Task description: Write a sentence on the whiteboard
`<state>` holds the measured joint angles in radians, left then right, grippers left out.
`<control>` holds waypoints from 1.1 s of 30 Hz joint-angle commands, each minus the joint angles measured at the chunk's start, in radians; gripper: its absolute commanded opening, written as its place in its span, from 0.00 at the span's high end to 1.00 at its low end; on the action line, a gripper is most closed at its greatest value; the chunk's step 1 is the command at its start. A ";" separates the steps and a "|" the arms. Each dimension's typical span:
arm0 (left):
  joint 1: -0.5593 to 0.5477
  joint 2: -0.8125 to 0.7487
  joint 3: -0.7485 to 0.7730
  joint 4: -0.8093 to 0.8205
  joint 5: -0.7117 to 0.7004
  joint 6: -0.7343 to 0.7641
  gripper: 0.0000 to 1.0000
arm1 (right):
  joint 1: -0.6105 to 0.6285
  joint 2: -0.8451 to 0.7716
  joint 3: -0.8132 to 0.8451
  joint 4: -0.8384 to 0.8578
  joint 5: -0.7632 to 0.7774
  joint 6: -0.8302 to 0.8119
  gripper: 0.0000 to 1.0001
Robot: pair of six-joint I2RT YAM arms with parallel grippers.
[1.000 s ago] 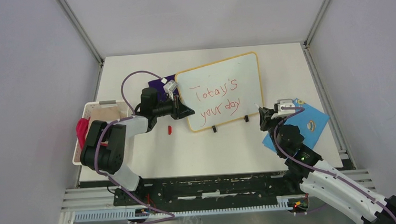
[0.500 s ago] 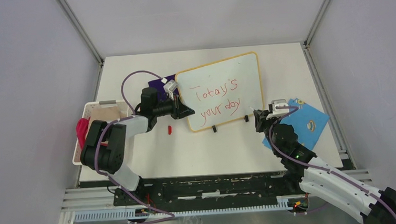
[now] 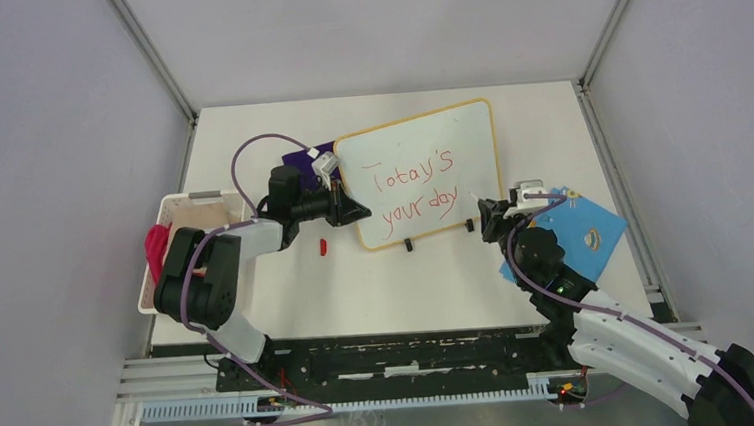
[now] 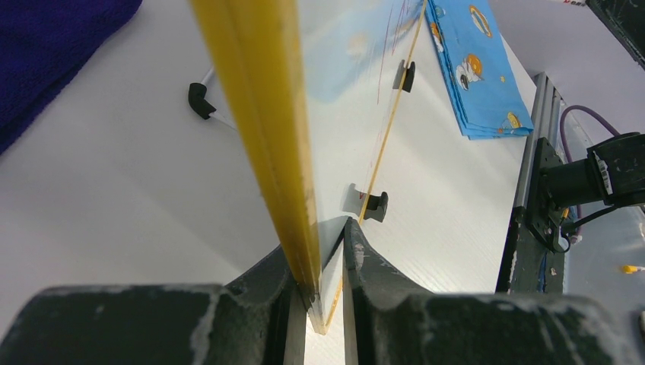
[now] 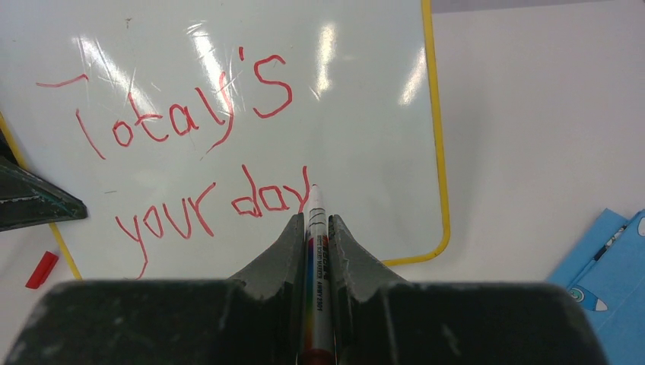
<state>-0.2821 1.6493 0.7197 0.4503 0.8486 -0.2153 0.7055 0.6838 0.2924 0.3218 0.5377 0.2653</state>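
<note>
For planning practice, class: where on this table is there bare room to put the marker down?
Bare: the near strip of table between the board's feet and the near edge, and the far strip behind the board. Crowded: left, with basket, purple cloth and red cap; right, with the blue cloth.

Left, basket (image 3: 196,197) — centre, whiteboard (image 3: 468,131); right, cloth (image 3: 599,219).

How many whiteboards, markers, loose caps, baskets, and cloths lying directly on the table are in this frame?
whiteboard: 1
marker: 1
red cap: 1
white basket: 1
cloths on the table: 2 (blue patterned cloth, dark purple cloth)
Total: 6
</note>
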 commanded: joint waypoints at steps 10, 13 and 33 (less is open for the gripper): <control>-0.017 0.064 -0.023 -0.163 -0.166 0.131 0.98 | -0.085 0.041 0.016 0.101 -0.100 0.095 1.00; -0.017 0.063 -0.023 -0.163 -0.165 0.132 0.98 | -0.113 0.060 -0.001 0.118 -0.143 0.136 1.00; -0.017 0.063 -0.022 -0.162 -0.166 0.129 0.98 | -0.209 0.140 -0.051 0.233 -0.242 0.283 1.00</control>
<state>-0.2825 1.6512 0.7208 0.4503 0.8497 -0.2153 0.5011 0.8139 0.2287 0.5026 0.2844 0.5308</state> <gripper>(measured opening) 0.247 0.177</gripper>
